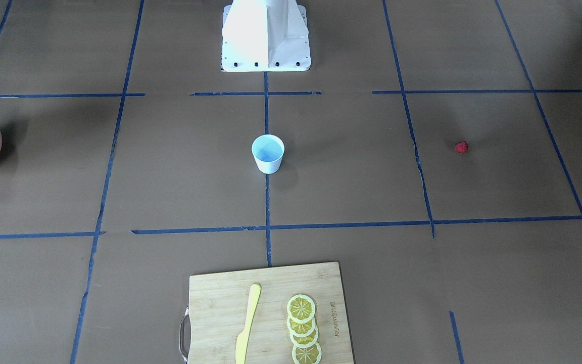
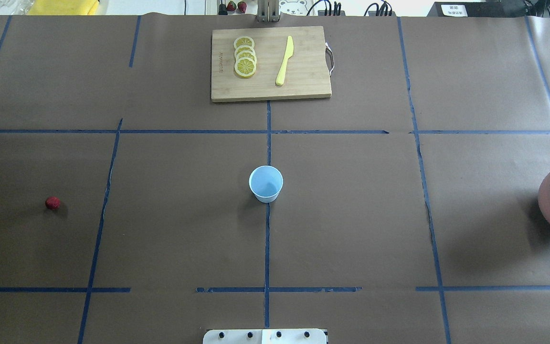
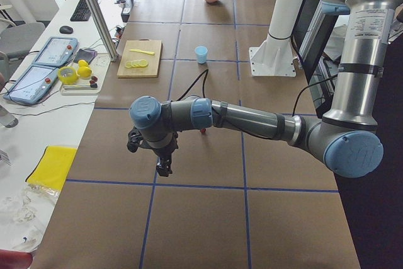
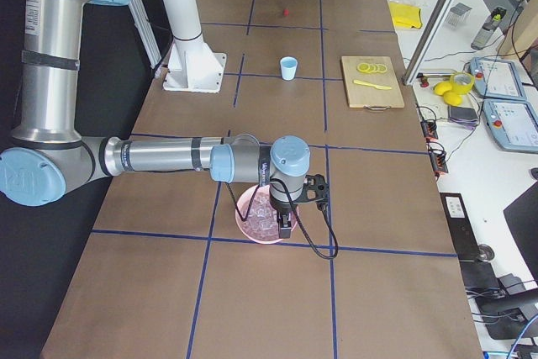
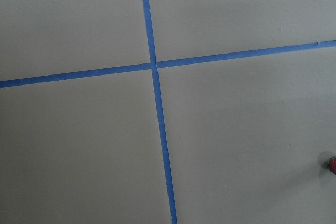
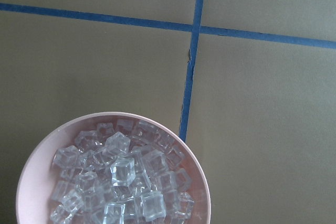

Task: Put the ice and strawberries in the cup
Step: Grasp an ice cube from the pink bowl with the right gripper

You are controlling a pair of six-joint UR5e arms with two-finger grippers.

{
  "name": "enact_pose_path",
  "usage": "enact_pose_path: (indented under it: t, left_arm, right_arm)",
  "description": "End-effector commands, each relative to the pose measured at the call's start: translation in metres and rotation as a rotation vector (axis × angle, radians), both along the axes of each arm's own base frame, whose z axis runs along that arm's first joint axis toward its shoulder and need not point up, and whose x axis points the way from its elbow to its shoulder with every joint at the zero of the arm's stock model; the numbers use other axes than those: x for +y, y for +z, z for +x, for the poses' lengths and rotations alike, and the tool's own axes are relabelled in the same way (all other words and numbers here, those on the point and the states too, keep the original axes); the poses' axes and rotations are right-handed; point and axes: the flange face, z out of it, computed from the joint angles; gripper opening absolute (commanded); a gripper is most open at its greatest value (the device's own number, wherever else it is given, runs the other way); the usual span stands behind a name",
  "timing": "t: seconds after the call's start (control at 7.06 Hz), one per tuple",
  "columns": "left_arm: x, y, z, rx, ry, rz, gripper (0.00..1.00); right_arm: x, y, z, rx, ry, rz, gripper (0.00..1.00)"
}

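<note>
1. Cup (image 2: 266, 183): upright at the middle of the table (image 2: 351, 215), standing on a blue tape line (image 2: 267, 143).
2. Strawberry (image 2: 52, 203): alone on the bare table, well off to the robot's left of the cup. It also shows at the right edge of the left wrist view.
3. Ice (image 6: 123, 179): many clear cubes heaped in a pink bowl (image 6: 39, 166) at the table's right end, well apart from the cup.
4. Left claw (image 3: 162, 167): points down above the table, near the strawberry. It shows in the side view only, so I cannot tell whether it is spread or pressed together.
5. Right claw (image 4: 284, 226): points down over the bowl. Again side view only, so I cannot tell its state.
6. Cutting board (image 2: 303, 81): at the table's far edge, carrying overlapping lemon slices (image 2: 245, 56) with a yellow knife (image 2: 284, 61) beside them.
</note>
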Motion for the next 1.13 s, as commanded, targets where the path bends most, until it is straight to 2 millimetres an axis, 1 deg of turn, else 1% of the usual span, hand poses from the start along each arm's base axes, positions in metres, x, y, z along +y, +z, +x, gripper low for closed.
enact_pose_path:
  t: [0.0, 0.28, 0.42, 0.57, 0.71, 0.85, 0.99]
  left_arm:
    - [-0.001, -0.002, 0.002, -0.009, 0.006, 0.004, 1.00]
    - [-0.002, -0.005, 0.005, -0.012, 0.014, 0.025, 1.00]
    - [0.000, -0.004, 0.005, -0.012, 0.016, 0.024, 1.00]
    - [0.005, 0.002, 0.006, -0.003, 0.015, 0.014, 1.00]
    - [0.013, 0.010, 0.006, -0.002, 0.020, 0.003, 1.00]
    - [0.022, 0.019, 0.006, -0.001, 0.021, 0.013, 1.00]
    - [0.040, 0.037, 0.007, -0.002, 0.020, 0.064, 1.00]
  right_arm:
    - [0.000, 0.000, 0.000, 0.000, 0.000, 0.001, 0.99]
    - [0.001, 0.001, 0.000, -0.001, 0.001, -0.002, 1.00]
    - [0.001, 0.001, 0.000, -0.003, 0.001, -0.001, 0.99]
    - [0.003, 0.005, 0.000, -0.001, 0.000, -0.004, 0.99]
    - [0.002, 0.002, 0.000, -0.007, 0.001, 0.013, 0.99]
    - [0.002, 0.004, 0.000, -0.008, 0.001, 0.010, 0.99]
    - [0.002, -0.001, -0.001, -0.012, -0.001, 0.025, 0.99]
